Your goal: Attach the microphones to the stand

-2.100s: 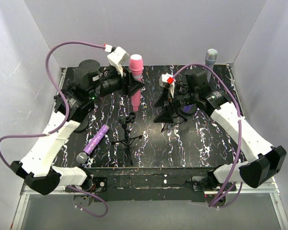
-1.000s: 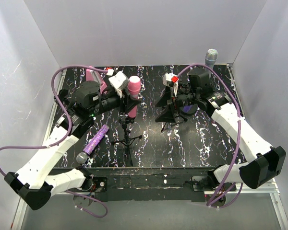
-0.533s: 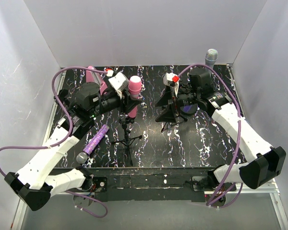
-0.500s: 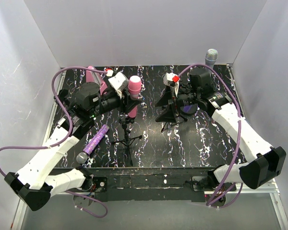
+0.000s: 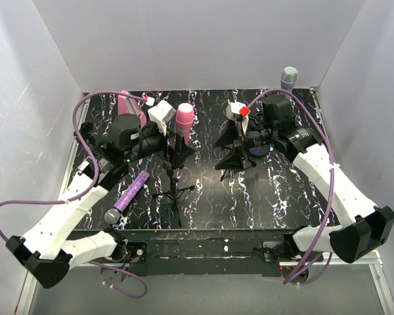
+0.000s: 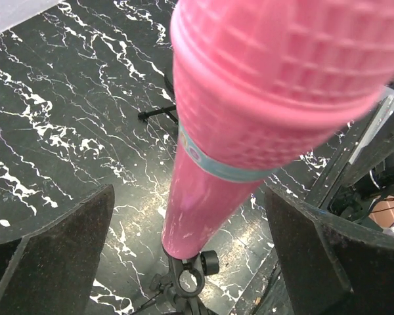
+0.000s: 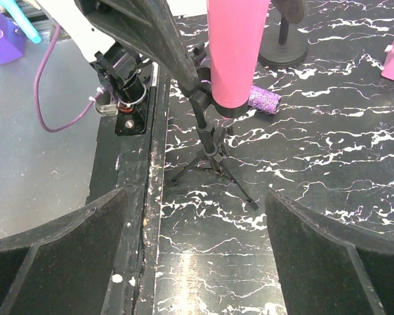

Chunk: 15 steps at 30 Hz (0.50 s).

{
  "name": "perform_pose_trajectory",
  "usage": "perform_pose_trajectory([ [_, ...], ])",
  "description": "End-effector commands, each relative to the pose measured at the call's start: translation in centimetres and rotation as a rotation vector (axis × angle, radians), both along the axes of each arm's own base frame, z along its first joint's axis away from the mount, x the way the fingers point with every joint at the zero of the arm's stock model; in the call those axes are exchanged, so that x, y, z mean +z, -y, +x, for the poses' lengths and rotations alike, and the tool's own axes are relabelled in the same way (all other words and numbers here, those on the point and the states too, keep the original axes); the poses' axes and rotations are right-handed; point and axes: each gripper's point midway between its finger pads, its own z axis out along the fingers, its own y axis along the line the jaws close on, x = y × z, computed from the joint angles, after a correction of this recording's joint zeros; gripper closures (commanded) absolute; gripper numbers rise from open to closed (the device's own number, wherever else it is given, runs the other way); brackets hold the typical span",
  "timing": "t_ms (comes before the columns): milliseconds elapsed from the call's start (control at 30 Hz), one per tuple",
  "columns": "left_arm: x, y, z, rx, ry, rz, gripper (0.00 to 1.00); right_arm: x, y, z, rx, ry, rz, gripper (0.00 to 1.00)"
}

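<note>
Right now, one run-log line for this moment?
left gripper: open, around pink microphone | base at stand clip | right gripper: open, empty | glittery microphone: lying on table

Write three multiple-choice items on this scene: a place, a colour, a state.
1. Where is the glittery purple microphone? A) on the table B) in the right hand C) on the stand
2. Colour of the microphone on the stand? A) silver B) pink C) green
3. The left hand is: A) shut on the microphone B) open C) out of view
Answers: 1A, it lies flat there; 2B, the pink microphone rises from the clip; 3B, its fingers stand clear of the microphone.
</note>
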Motion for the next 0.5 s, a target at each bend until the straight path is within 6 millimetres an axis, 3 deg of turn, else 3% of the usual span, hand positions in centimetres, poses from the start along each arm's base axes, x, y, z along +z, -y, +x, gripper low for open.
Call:
perform_pose_trajectory([
  [0,4.3,-0.9,-1.4,0.007,0.071,-0.079,0.02,1.0,0.6,-0.9,0.028,0.058,0.02,0.08],
  [133,5.8,-2.1,-2.9,-0.001,0.125,-0.103,0.02,0.9,1.0,-1.8,0.063,0.095,0.015,0.08],
  [233,6.2,-3.2,-4.3,0.005,0.148,-0.12,0.02,0.7,1.9,-3.7,0.14,0.155,0.014,0.08],
  [467,4.0,-6.3,-7.8,0.055,0.135,-0.173,0.02,-1.2,4.7,-7.4,0.227,0.253,-0.055,0.08],
])
